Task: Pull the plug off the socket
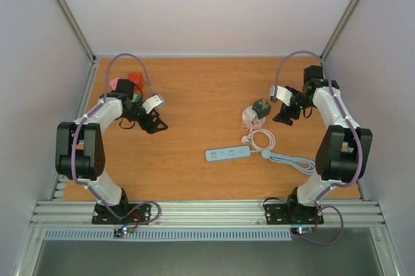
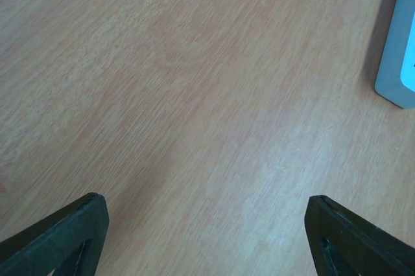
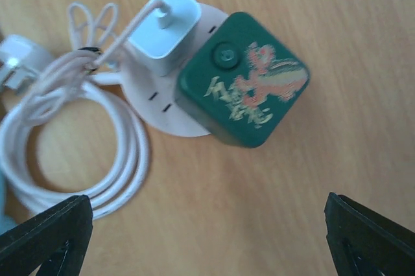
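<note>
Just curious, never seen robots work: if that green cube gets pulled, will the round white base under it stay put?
Probably not: the round white base looks thin and light, and nothing pins it down. The coiled white cable looks floppy, so it would likely trail along.

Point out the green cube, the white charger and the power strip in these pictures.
green cube point(image 3: 243, 78): right wrist view, on its printed top face.
charger point(image 3: 165, 26): right wrist view, on the middle of its white body.
power strip point(image 1: 228, 153): top external view, on the middle of its top face.

green cube point(image 3: 243, 81), printed lettering unreadable
</note>
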Action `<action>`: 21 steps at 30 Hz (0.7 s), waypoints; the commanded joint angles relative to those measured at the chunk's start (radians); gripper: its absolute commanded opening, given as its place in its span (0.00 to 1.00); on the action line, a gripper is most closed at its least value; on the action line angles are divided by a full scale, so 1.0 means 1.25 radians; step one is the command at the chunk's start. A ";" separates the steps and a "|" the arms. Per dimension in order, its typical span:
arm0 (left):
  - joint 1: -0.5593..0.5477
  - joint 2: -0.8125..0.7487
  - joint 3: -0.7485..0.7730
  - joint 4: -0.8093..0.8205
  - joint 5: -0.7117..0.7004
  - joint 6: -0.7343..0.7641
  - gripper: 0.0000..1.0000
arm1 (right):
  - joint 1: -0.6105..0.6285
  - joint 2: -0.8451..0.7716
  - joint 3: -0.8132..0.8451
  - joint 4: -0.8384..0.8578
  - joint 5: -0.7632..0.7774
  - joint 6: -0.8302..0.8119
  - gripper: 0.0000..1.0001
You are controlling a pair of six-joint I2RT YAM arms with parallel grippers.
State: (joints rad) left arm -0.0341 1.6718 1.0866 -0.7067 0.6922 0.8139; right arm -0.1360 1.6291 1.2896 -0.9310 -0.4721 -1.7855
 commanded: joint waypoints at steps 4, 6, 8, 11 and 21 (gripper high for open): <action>0.000 -0.025 0.031 0.003 0.009 -0.021 0.87 | 0.020 0.135 0.135 0.033 -0.017 -0.173 0.99; 0.000 -0.034 0.026 0.004 0.000 -0.025 0.88 | 0.033 0.169 0.168 0.029 -0.006 -0.198 0.99; 0.001 -0.039 0.022 0.004 -0.009 -0.029 0.88 | 0.046 0.194 0.182 0.036 0.009 -0.226 0.98; 0.000 -0.044 0.021 -0.002 -0.018 -0.032 0.88 | 0.063 0.224 0.195 0.047 0.026 -0.264 0.99; 0.001 -0.056 0.020 -0.003 -0.036 -0.051 0.88 | 0.102 0.285 0.223 -0.004 0.053 -0.347 0.96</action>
State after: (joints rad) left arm -0.0341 1.6356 1.1015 -0.7105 0.6598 0.7628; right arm -0.0216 1.9614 1.5387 -0.8993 -0.4267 -2.0628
